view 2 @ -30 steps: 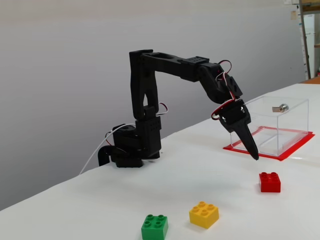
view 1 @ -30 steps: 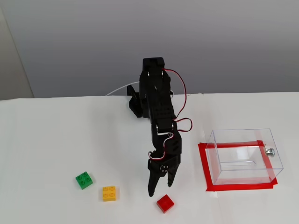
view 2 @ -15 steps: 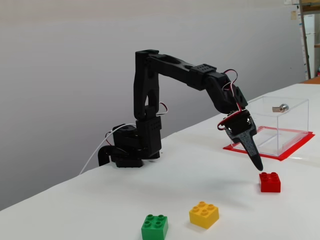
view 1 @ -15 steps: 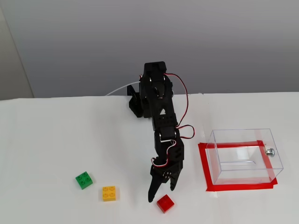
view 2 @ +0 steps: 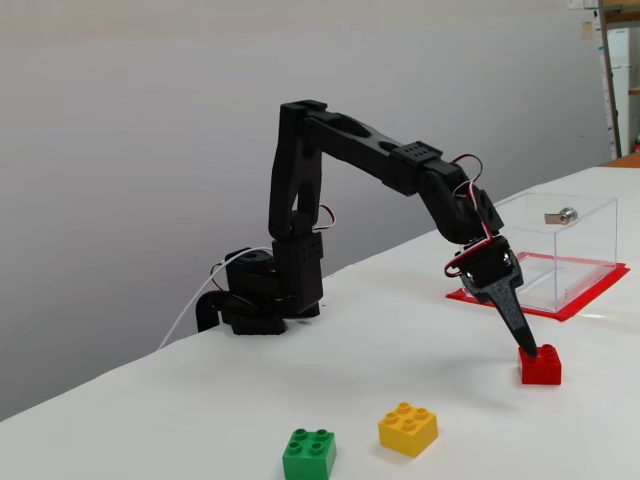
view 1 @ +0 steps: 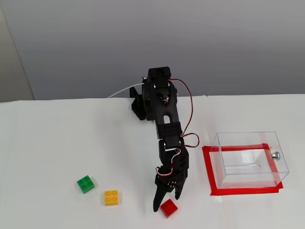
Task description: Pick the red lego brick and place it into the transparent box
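White tabletop (view 1: 57,138) stretches in front of a plain grey wall in both fixed views, and I have my black arm reaching out over it from its base near the wall. I see the gripper (view 1: 165,202) (view 2: 525,343) pointed steeply down at the red lego brick (view 1: 169,208) (view 2: 541,366). From above, its two fingers are spread a little, the longer one ending just left of the brick and the shorter one ending at the brick's upper edge. From the side, the fingertip (view 2: 524,342) overlaps the brick's top left corner in view, not resting on its studs. The jaws are parted and I do not see them clamped on anything; the brick sits flat on the table.

I find the transparent box (view 1: 249,160) (view 2: 560,250) well to the right of the brick in the view from above, standing inside a rectangle of red tape (view 1: 208,172) (view 2: 590,298), with a small silver knob (view 1: 275,154) (view 2: 566,215) on its wall. Nothing lies inside it that I can make out.

Off to the left in that view I see a yellow brick (view 1: 111,197) (view 2: 408,429) and a green brick (view 1: 86,184) (view 2: 309,454), near each other and apart from the gripper.
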